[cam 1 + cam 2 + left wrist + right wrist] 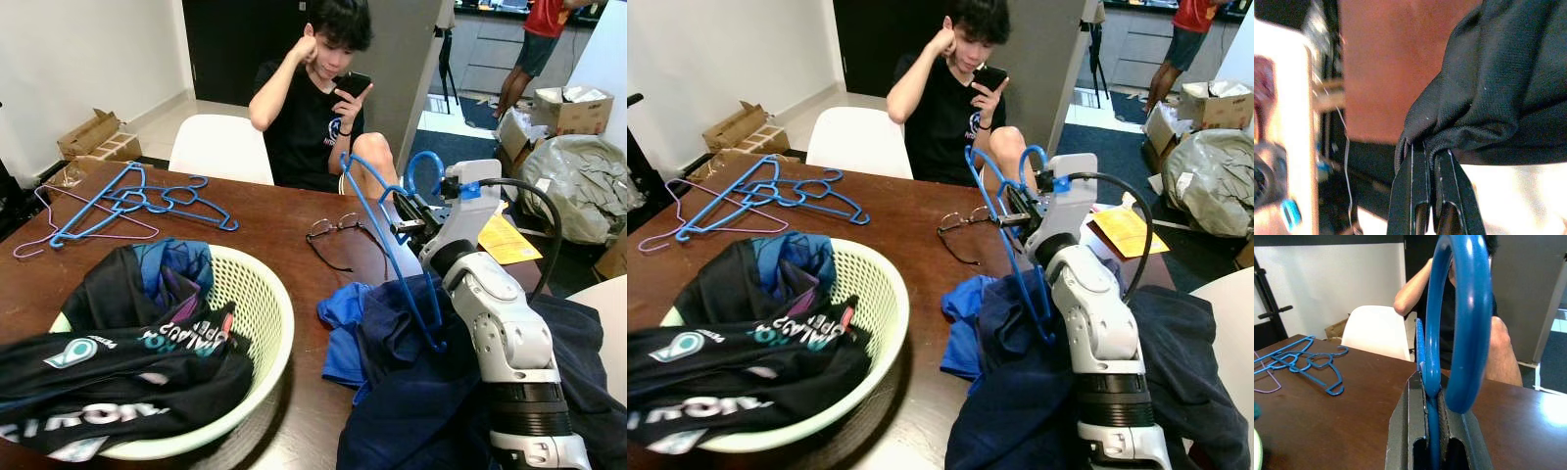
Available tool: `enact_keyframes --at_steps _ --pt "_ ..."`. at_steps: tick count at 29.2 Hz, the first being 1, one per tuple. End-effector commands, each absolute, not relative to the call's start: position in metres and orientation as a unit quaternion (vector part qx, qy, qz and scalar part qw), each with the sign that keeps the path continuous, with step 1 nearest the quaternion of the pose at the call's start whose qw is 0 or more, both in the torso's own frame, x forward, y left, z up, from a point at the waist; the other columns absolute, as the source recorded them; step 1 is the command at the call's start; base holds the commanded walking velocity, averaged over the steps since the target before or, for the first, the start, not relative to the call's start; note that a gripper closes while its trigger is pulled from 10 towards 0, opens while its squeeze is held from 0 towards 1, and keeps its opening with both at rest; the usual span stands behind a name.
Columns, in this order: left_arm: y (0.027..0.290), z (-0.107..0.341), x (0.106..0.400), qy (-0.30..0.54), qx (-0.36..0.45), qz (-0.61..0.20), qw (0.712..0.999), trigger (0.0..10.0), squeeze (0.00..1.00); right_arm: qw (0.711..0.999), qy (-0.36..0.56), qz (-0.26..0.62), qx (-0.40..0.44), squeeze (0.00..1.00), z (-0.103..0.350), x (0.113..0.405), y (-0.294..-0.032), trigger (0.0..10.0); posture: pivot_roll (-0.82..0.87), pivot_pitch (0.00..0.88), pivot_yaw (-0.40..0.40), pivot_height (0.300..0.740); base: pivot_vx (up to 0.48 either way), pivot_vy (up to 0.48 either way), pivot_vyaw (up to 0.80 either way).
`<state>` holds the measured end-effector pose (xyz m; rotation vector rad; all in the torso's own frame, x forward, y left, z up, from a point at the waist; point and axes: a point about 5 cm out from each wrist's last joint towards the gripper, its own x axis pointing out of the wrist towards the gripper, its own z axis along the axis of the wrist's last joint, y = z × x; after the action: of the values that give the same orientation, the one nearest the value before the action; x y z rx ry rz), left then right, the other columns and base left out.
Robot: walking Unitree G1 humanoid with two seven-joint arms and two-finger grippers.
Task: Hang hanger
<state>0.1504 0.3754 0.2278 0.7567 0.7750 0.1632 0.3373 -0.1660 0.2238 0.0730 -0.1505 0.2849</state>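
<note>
The right gripper [409,227] is clamped narrow on the neck of a blue plastic hanger [387,245], whose hook [1462,318] curls up past the fingers in the right wrist view. The hanger's lower end is buried in the navy garment [411,392] heaped on the counter [284,230] at about 3 o'clock from the green laundry basket [260,323]. The left gripper [1432,196] is pinched on a fold of dark fabric [1488,98]; which garment that is I cannot tell.

The step in hand looks like moving the dark fabric with the left gripper while the right holds the hanger still. To thread the hanger well, keep the grip firm at the neck so the hanger does not swivel, and work one shoulder arm fully into the neck opening before tilting in the other. A pair of glasses [338,235] lies at 9 o'clock from the right gripper, close enough to be swept aside. Spare hangers [127,201] lie at 11 o'clock from the basket.
</note>
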Motion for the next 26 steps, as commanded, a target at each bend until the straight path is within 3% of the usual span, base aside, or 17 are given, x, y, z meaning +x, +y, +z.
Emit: enact_keyframes --at_steps 1,3,4,5,6,9,10,17,19,22,24,25,26 --pt "0.372 0.223 0.154 0.352 0.340 0.070 0.869 10.0 0.00 0.986 -0.077 0.142 0.033 0.00 0.224 0.339 -0.166 10.0 0.13 0.006 -0.069 0.740 0.000 0.000 0.00" --pt "0.368 0.226 0.159 0.328 0.326 0.065 0.884 10.0 0.00 0.986 -0.077 0.143 0.033 0.00 0.225 0.339 -0.166 10.0 0.13 0.006 -0.069 0.740 0.000 0.000 0.00" --pt "0.363 0.232 0.164 0.296 0.303 0.054 0.904 10.0 1.00 0.986 -0.077 0.142 0.033 0.00 0.225 0.339 -0.166 10.0 0.13 0.007 -0.068 0.740 0.000 0.000 0.00" --pt "0.363 0.232 0.164 0.296 0.303 0.054 0.904 10.0 1.00 0.986 -0.077 0.142 0.033 0.00 0.225 0.339 -0.166 10.0 0.13 0.007 -0.068 0.740 0.000 0.000 0.00" --pt "0.349 0.241 0.169 0.257 0.259 0.000 0.931 10.0 1.00 0.986 -0.076 0.141 0.033 0.00 0.225 0.339 -0.167 10.0 0.13 0.009 -0.067 0.740 0.000 0.000 0.00" --pt "0.344 0.245 0.170 0.245 0.246 -0.021 0.937 10.0 1.00 0.987 -0.076 0.141 0.033 0.00 0.225 0.339 -0.167 10.0 0.13 0.009 -0.067 0.740 0.000 0.000 0.00" --pt "0.328 0.252 0.162 0.244 0.249 -0.110 0.931 10.0 1.00 0.986 -0.076 0.142 0.033 0.00 0.225 0.339 -0.167 10.0 0.14 0.010 -0.068 0.740 0.000 0.000 0.00" --pt "0.305 0.278 0.144 0.221 0.241 -0.238 0.914 10.0 1.00 0.986 -0.076 0.142 0.033 0.00 0.225 0.340 -0.166 10.0 0.14 0.011 -0.066 0.740 0.000 0.000 0.00" --pt "0.288 0.276 0.135 0.235 0.212 -0.313 0.895 10.0 1.00 0.986 -0.076 0.142 0.033 0.00 0.224 0.340 -0.166 10.0 0.14 0.011 -0.062 0.740 0.000 0.000 0.00" --pt "0.284 0.264 0.126 0.277 0.209 -0.337 0.875 10.0 1.00 0.987 -0.076 0.141 0.033 0.00 0.224 0.341 -0.166 10.0 0.14 0.013 -0.059 0.740 0.000 0.000 0.00" --pt "0.302 0.253 0.121 0.328 0.234 -0.292 0.867 10.0 1.00 0.987 -0.074 0.139 0.031 0.00 0.224 0.340 -0.167 10.0 0.14 0.018 -0.058 0.740 0.000 0.000 0.00" --pt "0.315 0.245 0.117 0.356 0.264 -0.264 0.857 10.0 0.09 0.987 -0.073 0.138 0.029 0.00 0.223 0.339 -0.169 10.0 0.13 0.019 -0.057 0.740 0.000 0.000 0.00" --pt "0.315 0.245 0.117 0.356 0.264 -0.264 0.857 10.0 0.09 0.987 -0.073 0.138 0.029 0.00 0.223 0.339 -0.169 10.0 0.13 0.019 -0.057 0.740 0.000 0.000 0.00"
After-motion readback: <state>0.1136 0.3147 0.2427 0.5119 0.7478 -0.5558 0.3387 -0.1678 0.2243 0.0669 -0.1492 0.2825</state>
